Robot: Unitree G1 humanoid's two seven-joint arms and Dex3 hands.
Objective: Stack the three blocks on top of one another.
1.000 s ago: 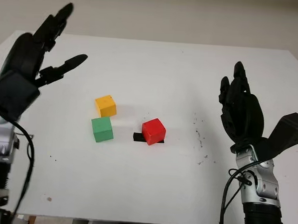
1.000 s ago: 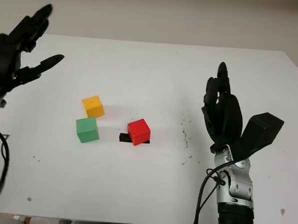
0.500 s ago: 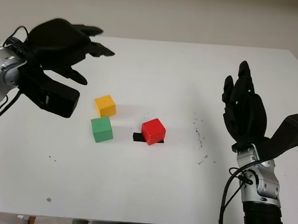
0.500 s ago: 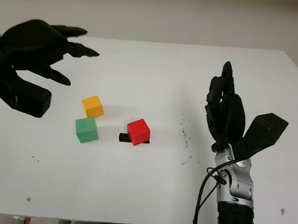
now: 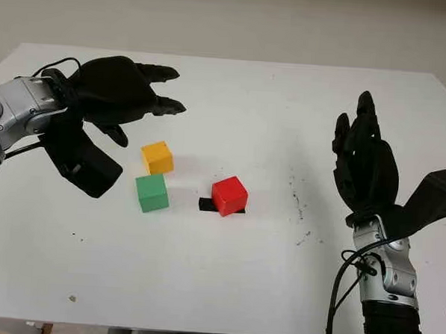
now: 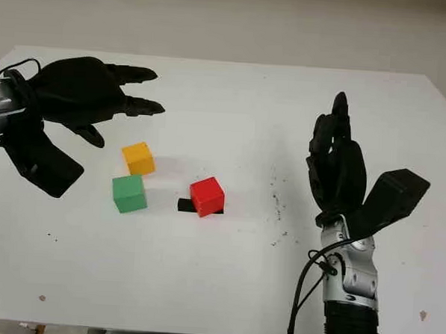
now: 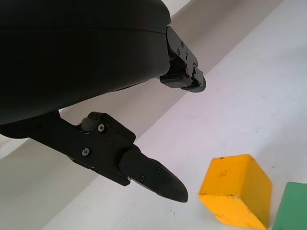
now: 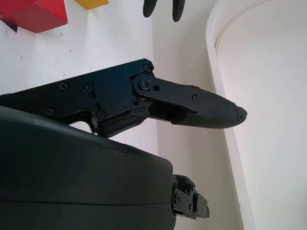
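My left hand (image 5: 118,94) hovers open, holding nothing, above the surface (image 5: 224,287) just behind the yellow block (image 5: 158,157). My right hand (image 5: 365,171) is open too, raised well off to the right. The green block (image 5: 153,192) sits just beside the yellow one, and the red block (image 5: 230,195) lies apart. No block is stacked yet, so all the stacking remains.

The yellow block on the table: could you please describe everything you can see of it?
The yellow block is a small matte cube, apparently painted wood, with slightly scuffed edges. It sits flat on the white table, turned a little askew, just behind the green block with a narrow gap between them. Nothing touches it; the open left hand hovers above and behind it.
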